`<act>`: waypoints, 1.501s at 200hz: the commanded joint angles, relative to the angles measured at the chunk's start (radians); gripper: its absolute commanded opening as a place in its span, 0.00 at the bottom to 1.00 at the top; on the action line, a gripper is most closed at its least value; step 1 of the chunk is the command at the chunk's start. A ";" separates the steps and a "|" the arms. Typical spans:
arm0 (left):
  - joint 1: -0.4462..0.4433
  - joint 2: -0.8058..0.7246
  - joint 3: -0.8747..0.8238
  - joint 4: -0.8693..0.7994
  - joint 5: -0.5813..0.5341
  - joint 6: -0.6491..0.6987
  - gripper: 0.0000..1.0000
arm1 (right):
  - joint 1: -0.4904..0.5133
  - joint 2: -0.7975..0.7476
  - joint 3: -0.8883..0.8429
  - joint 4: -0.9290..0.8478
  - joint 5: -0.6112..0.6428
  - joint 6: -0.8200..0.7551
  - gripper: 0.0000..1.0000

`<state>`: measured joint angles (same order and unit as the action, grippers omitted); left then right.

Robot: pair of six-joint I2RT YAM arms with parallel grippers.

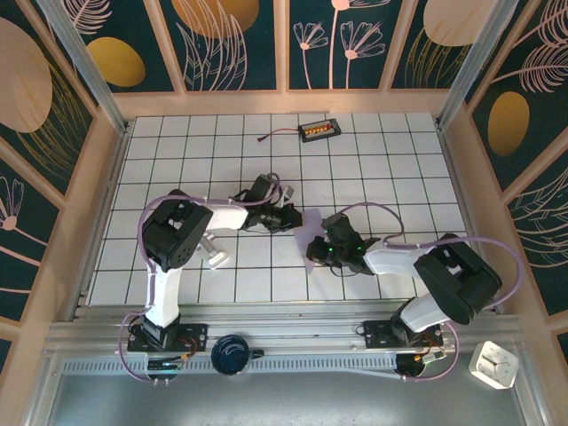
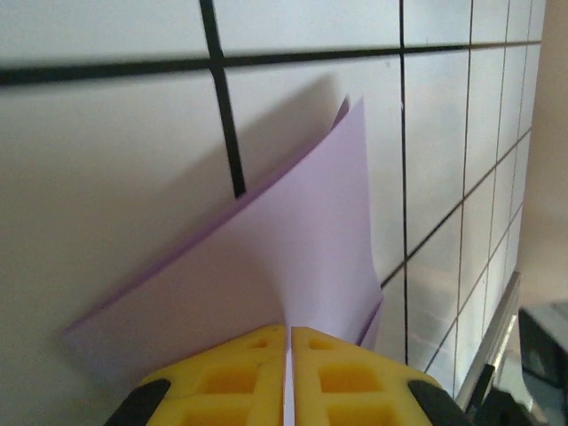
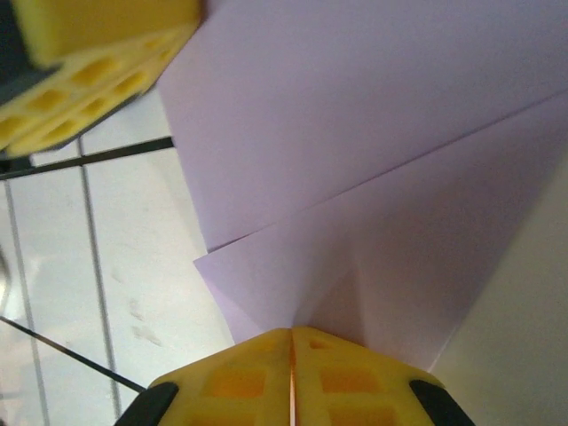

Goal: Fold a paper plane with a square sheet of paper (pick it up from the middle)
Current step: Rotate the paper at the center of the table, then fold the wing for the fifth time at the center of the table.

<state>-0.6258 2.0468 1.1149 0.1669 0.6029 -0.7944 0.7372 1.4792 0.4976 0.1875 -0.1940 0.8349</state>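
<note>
The pale lavender sheet of paper [image 1: 308, 231] is held just above the table's middle, between both grippers. My left gripper [image 1: 291, 218] is shut on one edge; in the left wrist view the paper [image 2: 311, 240] curves up from the closed yellow fingers [image 2: 240, 373] of that gripper [image 2: 290, 334]. My right gripper [image 1: 321, 249] is shut on the opposite side. In the right wrist view the paper [image 3: 373, 133] shows two overlapping layers and a diagonal crease above the right gripper [image 3: 291, 335]. The left gripper's yellow fingers [image 3: 89, 71] appear at that view's top left.
A small silvery-white block [image 1: 216, 254] lies beside the left arm. A black and orange device [image 1: 318, 130] with a cable sits at the far edge. Wooden walls [image 1: 106, 169] border the tiled table. A white clock [image 1: 493, 364] and a black knob [image 1: 232, 355] lie off the near rail.
</note>
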 commanded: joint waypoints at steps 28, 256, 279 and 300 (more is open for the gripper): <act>0.040 0.003 0.074 -0.125 0.004 0.126 0.16 | 0.054 0.020 0.095 0.076 0.000 0.054 0.17; -0.046 -0.119 -0.216 0.006 0.015 0.005 0.00 | -0.292 -0.085 0.059 -0.142 -0.191 -0.241 0.49; -0.028 -0.106 -0.223 0.012 0.054 0.021 0.00 | -0.303 -0.044 0.059 -0.102 -0.247 -0.239 0.48; -0.017 -0.096 -0.224 0.007 0.068 0.034 0.00 | -0.306 -0.015 0.059 -0.067 -0.291 -0.231 0.48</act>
<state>-0.6617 1.9194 0.8871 0.2070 0.6483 -0.8043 0.4408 1.4334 0.5323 0.0639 -0.4061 0.6106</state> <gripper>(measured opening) 0.043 0.484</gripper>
